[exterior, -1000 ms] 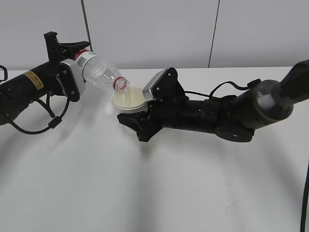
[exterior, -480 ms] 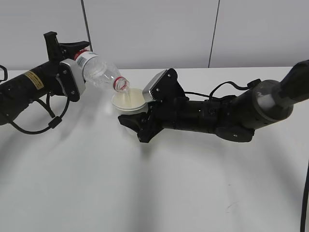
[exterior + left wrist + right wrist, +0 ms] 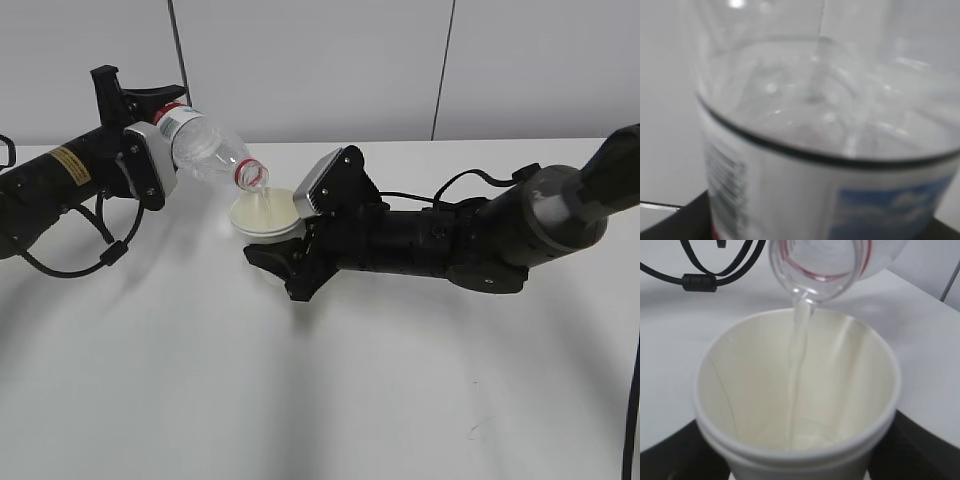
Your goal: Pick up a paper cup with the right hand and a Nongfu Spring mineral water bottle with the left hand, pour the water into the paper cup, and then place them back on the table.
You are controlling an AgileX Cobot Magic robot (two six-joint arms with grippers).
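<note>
So the left claw (image 3: 150,150) is clamped around the Nongfu Spring mineral water bottle (image 3: 205,150) near its base end, holding it tipped over with the neck pointing down and to the right. In the left wrist view you basically just get a blurry close-up of the bottle (image 3: 825,150), label and clear plastic filling the shot.

The right claw (image 3: 285,265) is gripping the paper cup (image 3: 264,214) from below and around its sides, keeping it upright and lifted off the worktop (image 3: 330,400), right under the bottle's mouth. The right wrist view is the good one: a thin stream of water runs out of the bottle opening (image 3: 815,265) down the inside wall of the cup (image 3: 795,390), with a bit pooling at the bottom.

Left arm's loose black cable (image 3: 85,255) hangs just above the worktop.
</note>
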